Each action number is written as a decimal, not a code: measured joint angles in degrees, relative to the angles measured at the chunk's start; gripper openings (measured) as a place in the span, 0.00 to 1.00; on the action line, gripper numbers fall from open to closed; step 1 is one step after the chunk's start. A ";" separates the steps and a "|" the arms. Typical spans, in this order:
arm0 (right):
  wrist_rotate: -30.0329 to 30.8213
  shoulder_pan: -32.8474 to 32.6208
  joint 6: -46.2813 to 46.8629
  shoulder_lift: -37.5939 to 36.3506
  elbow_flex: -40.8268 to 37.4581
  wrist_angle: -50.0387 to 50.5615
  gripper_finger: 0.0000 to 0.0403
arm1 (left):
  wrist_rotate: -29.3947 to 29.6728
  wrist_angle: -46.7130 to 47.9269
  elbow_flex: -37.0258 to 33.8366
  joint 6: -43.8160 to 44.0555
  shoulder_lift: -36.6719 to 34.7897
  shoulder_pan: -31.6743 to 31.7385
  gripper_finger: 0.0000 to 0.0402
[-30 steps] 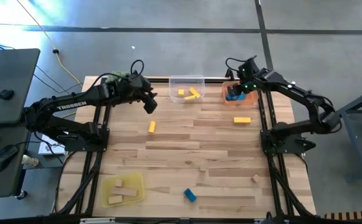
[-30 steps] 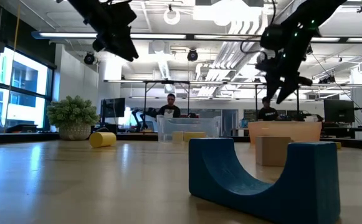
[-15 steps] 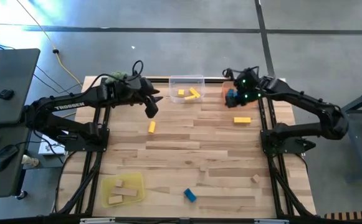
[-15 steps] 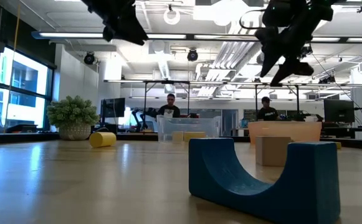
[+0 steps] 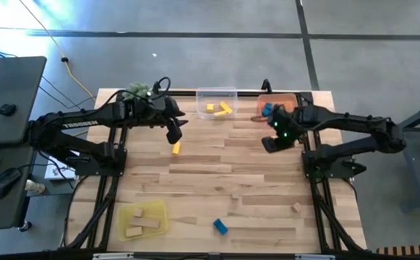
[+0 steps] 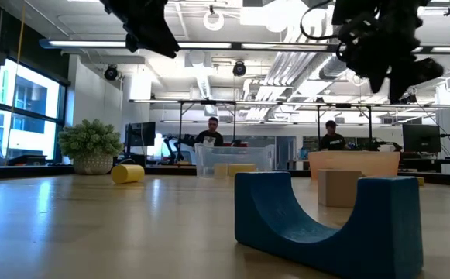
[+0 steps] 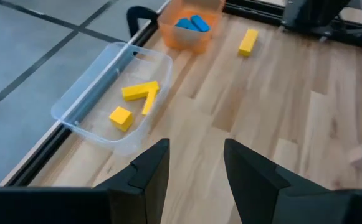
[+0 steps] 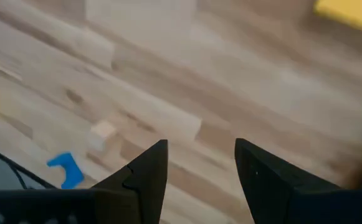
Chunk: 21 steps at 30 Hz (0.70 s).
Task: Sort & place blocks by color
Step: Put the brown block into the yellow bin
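From above, your left claw hovers near the bench's far edge over a yellow block; your right claw hovers mid-right. In both wrist views, fingers stand apart, empty.

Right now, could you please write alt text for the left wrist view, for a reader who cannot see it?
Past the left gripper, open and empty, a clear tray on the wooden table holds three yellow blocks. Beyond it, an orange tray holds blue blocks, and one yellow bar lies loose on the table.
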<state>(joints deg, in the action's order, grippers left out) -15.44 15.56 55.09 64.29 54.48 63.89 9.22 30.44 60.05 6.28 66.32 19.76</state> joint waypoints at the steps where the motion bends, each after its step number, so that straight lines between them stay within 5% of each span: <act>1: 0.15 -1.76 1.77 0.00 0.00 0.49 0.43 | -0.43 -0.02 0.00 0.37 0.00 -0.36 0.35; 21: 0.64 -35.35 24.72 0.70 0.00 4.48 0.45 | -2.21 -0.11 0.00 0.57 0.02 -7.14 0.35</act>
<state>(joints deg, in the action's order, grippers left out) -14.81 -19.80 79.80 64.99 54.48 68.37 7.01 30.33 60.05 6.85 66.35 12.61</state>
